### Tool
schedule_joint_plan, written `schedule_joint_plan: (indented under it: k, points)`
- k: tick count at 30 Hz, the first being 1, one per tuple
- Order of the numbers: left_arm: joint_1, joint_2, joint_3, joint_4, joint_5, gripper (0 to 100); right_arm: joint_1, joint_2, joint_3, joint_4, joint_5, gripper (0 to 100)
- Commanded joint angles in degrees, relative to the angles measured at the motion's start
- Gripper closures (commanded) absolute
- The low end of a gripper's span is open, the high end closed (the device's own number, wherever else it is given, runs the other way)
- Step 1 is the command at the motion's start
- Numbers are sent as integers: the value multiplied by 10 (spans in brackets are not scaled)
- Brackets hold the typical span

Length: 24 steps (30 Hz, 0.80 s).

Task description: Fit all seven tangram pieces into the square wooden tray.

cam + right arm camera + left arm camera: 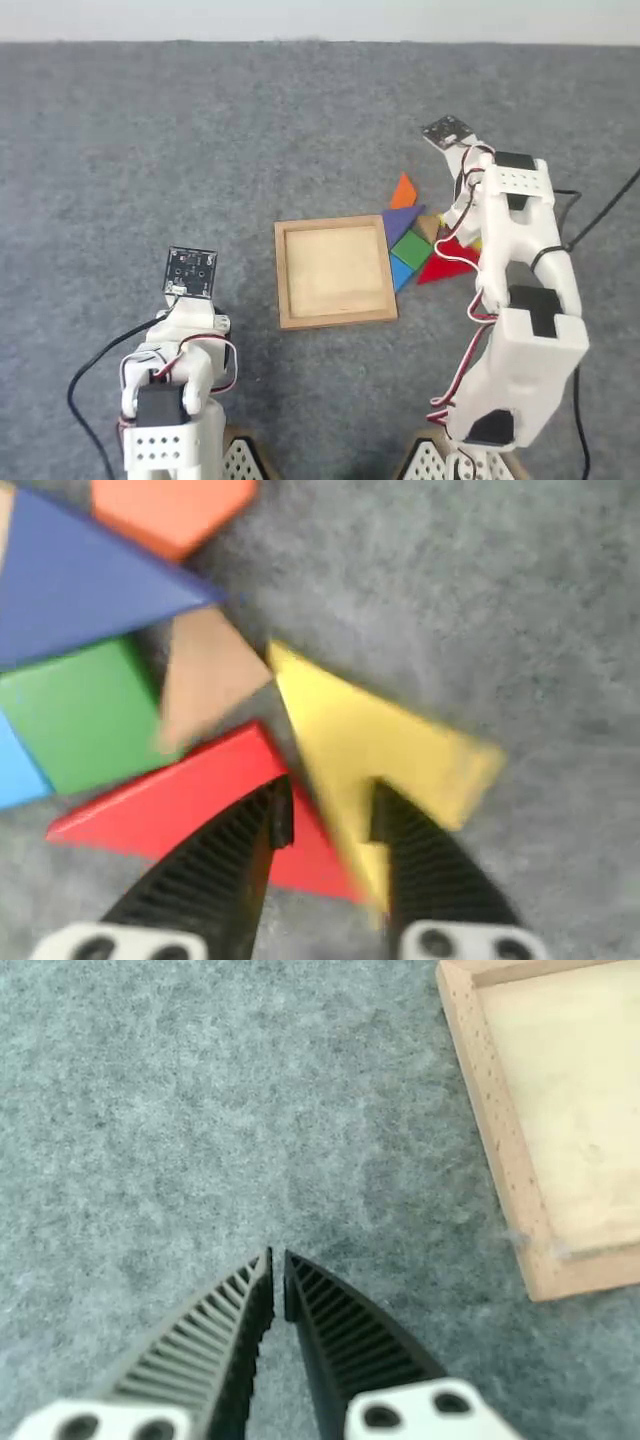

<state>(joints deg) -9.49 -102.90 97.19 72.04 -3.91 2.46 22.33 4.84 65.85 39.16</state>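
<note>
Left claw (pixel 278 1260) pressed together, over carpet (pixel 150 1110) near tray (pixel 492 1120); right claw (pixel 330 815) part spread, straddling edge of yellow triangle (pixel 400 745), beside red triangle (pixel 170 800).

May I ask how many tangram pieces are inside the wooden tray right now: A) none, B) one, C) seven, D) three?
A: the wooden tray shows only its bare floor, and the pieces lie on the carpet beside it.
</note>
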Motion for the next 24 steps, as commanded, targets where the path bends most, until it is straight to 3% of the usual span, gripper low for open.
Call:
schedule_joint_plan:
  k: [1, 9, 24]
  points:
    - [2, -11, -7, 2, -1, 978, -25, -15, 11, 38, 67, 693]
    - [2, -11, -7, 2, -1, 978, 0, -18, 13, -10, 55, 660]
    - [2, -11, -7, 2, -1, 978, 30, 36, -132, 25, 76, 659]
